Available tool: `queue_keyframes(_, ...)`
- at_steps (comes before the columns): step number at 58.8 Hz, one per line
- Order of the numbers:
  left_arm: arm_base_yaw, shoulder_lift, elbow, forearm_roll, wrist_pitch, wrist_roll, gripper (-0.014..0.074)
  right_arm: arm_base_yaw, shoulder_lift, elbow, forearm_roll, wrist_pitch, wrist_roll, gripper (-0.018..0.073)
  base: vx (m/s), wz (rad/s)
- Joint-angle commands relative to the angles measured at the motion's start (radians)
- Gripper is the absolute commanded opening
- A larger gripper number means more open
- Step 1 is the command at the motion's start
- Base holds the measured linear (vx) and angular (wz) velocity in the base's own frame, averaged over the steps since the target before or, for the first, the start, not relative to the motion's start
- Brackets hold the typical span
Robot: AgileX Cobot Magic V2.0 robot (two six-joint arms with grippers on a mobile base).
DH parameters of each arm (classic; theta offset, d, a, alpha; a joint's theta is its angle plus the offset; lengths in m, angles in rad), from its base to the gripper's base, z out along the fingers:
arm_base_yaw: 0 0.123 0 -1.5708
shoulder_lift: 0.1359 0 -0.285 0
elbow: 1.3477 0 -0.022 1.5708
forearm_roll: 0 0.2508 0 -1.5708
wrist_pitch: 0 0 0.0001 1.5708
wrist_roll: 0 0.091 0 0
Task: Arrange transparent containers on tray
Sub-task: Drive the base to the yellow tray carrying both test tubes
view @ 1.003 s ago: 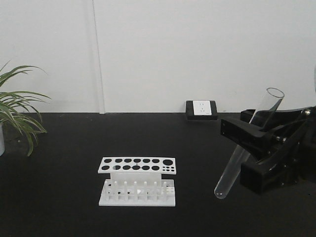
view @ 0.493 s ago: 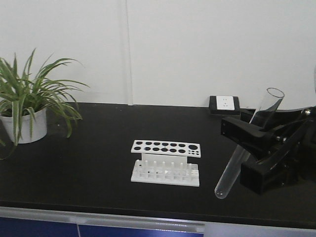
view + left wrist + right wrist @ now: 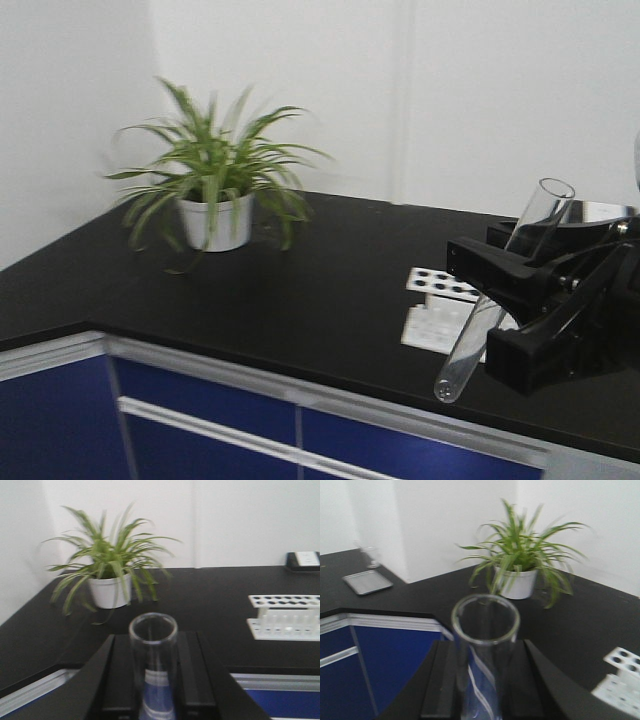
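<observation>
Jaws of the left gripper (image 3: 153,692) pinch a narrow test tube (image 3: 153,640), its open rim clear of them. Jaws of the right gripper (image 3: 485,695) likewise clamp a wider test tube (image 3: 485,630). A white rack (image 3: 285,617) lies beyond the left jaws, rightward.

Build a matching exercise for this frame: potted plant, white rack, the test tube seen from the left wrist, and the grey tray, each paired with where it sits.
Things:
1. potted plant
2. white rack
3. test tube in the left wrist view
4. grey tray

Places:
A. clamped in the left gripper, open end toward the camera
B. lying flat far off to the side, seen only from the right wrist
C. on the black counter near the wall corner
D. standing on the black counter, no tubes in it

Pairs: 1-C, 2-D, 3-A, 4-B.
</observation>
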Motion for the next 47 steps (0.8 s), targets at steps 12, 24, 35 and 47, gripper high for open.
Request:
queue_keyframes(12,-0.008,-0.002,-0.034,-0.001,-0.075,0.000,0.0129,0.000,-0.013,-0.035,-0.006,-0.083,-0.009,0.0159,-0.13,0.57)
queue_keyframes(24,-0.008,-0.002,-0.034,-0.001,-0.075,0.000,0.0129,0.000,-0.013,-0.035,-0.006,-0.083,-0.009,0.0159,-0.12,0.54)
queue_keyframes(35,-0.008,-0.002,-0.034,-0.001,-0.075,0.000,0.0129,0.000,-0.013,-0.035,-0.006,-0.083,-0.009,0.0159,-0.11,0.52)
queue_keyframes(47,-0.008,-0.002,-0.034,-0.001,-0.075,0.000,0.0129,0.000,-0.013,-0.035,-0.006,-0.083,-0.009,0.0159,-0.09,0.53)
